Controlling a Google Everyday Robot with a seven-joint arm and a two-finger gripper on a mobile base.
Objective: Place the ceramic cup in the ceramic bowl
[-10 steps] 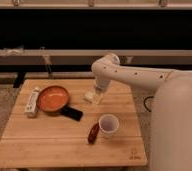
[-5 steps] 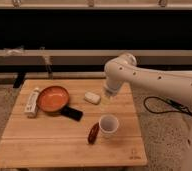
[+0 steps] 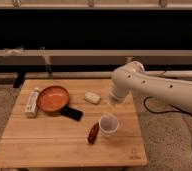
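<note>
The cup [image 3: 109, 125] stands upright on the desk [image 3: 49, 146], toward its front right, with a reddish-brown object [image 3: 93, 133] just beside it on the left. It is not in the bowl [image 3: 52, 98], which sits well apart at the back left, a black object [image 3: 72, 113] touching its rim and a pale lump [image 3: 92, 97] to its right. The end effector [image 3: 113, 102] hangs above the cup, apart from it and holding nothing visible; how far open it is I cannot tell. By my judgement nothing is done yet: grasp, lift, carry and set-down all remain.
</note>
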